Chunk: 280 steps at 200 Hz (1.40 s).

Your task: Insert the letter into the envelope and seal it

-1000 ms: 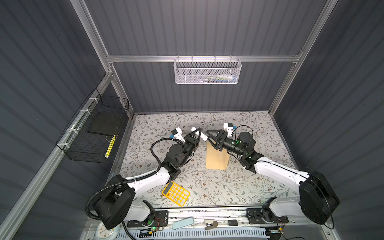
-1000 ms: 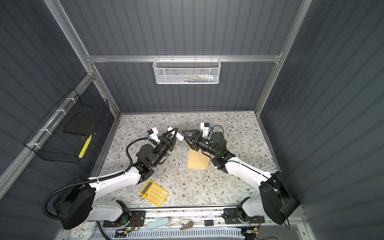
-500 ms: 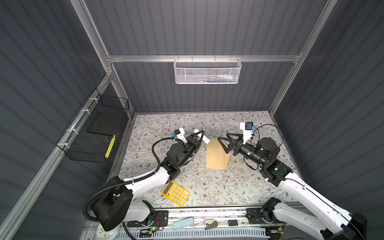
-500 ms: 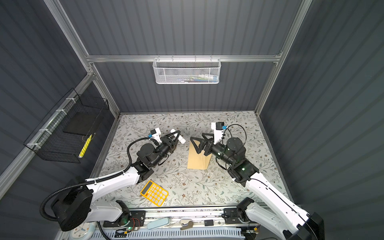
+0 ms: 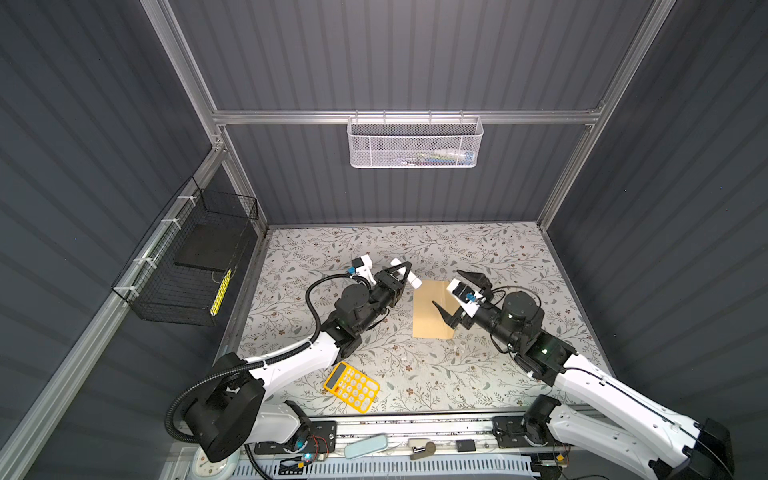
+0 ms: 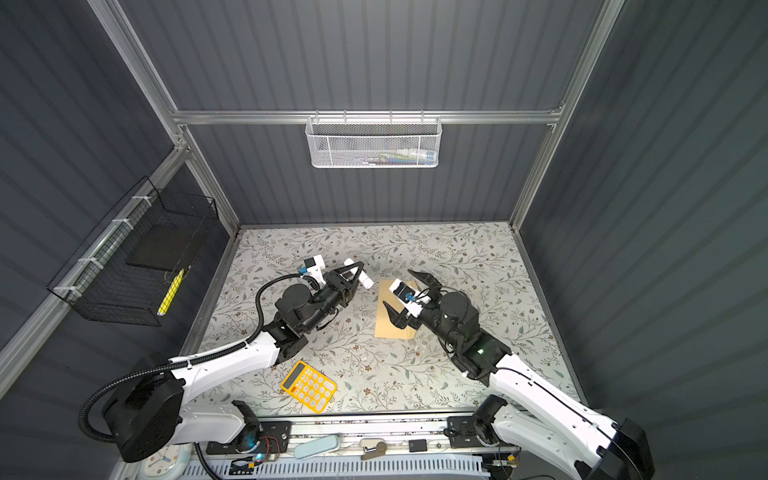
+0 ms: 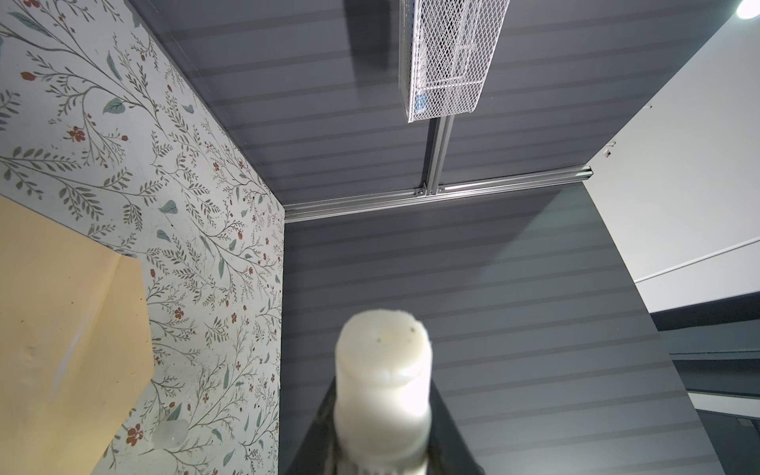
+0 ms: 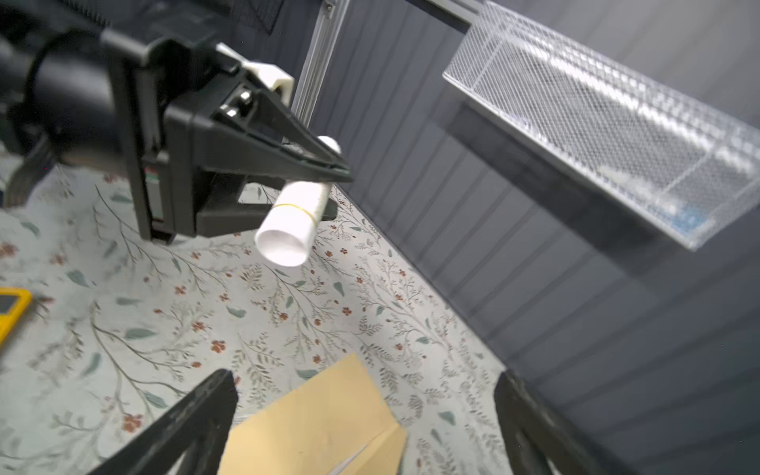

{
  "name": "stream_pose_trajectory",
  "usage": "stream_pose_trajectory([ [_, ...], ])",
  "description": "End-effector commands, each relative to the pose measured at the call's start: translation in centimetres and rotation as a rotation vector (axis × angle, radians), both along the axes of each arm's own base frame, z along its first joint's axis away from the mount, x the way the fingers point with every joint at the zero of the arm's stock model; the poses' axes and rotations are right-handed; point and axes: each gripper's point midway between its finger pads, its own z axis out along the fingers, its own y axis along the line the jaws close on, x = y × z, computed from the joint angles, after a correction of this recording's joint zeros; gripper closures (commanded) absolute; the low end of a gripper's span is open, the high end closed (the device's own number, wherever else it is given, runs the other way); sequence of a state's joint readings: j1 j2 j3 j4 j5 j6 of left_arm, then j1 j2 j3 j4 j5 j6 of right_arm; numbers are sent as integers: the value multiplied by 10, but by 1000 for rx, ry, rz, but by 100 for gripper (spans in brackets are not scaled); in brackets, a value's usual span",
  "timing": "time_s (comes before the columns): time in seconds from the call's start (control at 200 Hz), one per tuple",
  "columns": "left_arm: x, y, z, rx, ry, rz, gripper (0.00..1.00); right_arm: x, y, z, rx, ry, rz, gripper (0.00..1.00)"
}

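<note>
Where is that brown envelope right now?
In both top views the envelope lies flat on the table, beneath the open right gripper, with the left gripper just to its left.

The envelope [image 5: 428, 320] [image 6: 388, 328] [image 7: 61, 329] [image 8: 320, 423], a plain tan kraft-paper rectangle, lies flat near the middle of the flower-patterned table [image 5: 374, 249], its long sides pointing toward the back wall, while of the letter [image 8: 349, 460] only a thin white sliver shows at the flap's edge.
</note>
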State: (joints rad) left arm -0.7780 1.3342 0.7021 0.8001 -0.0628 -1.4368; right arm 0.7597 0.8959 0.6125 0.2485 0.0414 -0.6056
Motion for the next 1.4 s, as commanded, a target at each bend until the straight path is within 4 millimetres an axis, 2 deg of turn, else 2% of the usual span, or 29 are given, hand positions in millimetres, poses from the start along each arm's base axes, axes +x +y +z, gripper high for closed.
stream_pose_trajectory([
  [0.0,1,-6,17,-26,-23,-21,100,3,7,18,-160,-286,-36,3],
  [0.32,2,-10,15,-22,-19,-34,100,9,35,21,-315,-550,-80,18],
  [0.345,2,-10,15,-22,-18,-33,100,8,35,25,-319,-574,-88,20],
  [0.355,2,-10,15,-22,-18,-34,100,11,38,18,-337,-571,-86,21],
  [0.39,2,-10,15,-22,-18,-35,100,13,42,16,-356,-594,-93,25],
  [0.455,2,-10,15,-21,-17,-35,100,15,46,21,-374,-661,-121,31],
  [0.555,3,-11,15,-19,-16,-35,100,19,52,16,-427,-725,-143,32],
  [0.911,3,-11,14,-12,-13,-38,100,20,55,19,-410,-742,-179,43],
  [1.106,3,-11,12,-9,-11,-35,100,16,53,18,-406,-740,-176,54],
  [1.396,4,-11,12,-9,-7,-35,100,14,51,10,-414,-716,-159,59],
])
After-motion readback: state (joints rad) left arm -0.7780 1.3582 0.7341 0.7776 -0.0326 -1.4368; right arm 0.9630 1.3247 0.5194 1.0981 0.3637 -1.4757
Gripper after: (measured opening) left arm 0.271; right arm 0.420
